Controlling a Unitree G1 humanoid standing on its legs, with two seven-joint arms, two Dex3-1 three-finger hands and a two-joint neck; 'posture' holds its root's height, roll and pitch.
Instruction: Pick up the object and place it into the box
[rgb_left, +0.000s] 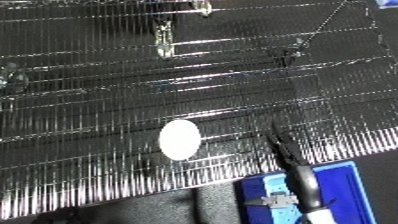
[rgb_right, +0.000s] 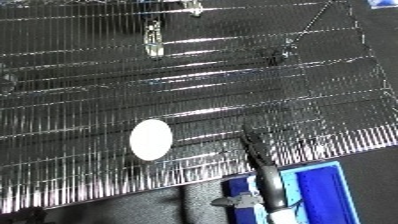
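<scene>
White, smooth and oval, the egg-like object (rgb_left: 179, 139) lay on the wire shelf (rgb_left: 107, 100), probably light, rigid and slippery, best cradled across its middle; the right hand (rgb_left: 286, 150) reached nearby, fingers straight, holding nothing.

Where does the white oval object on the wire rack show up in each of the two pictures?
Left eye view: the white oval object lies on the metal wire rack, just left of centre, below the middle.
Right eye view: the same oval sits further left, at the same height.
Shared landmark: the blue bin at the lower right, with the robot's right hand reaching over it.
</scene>
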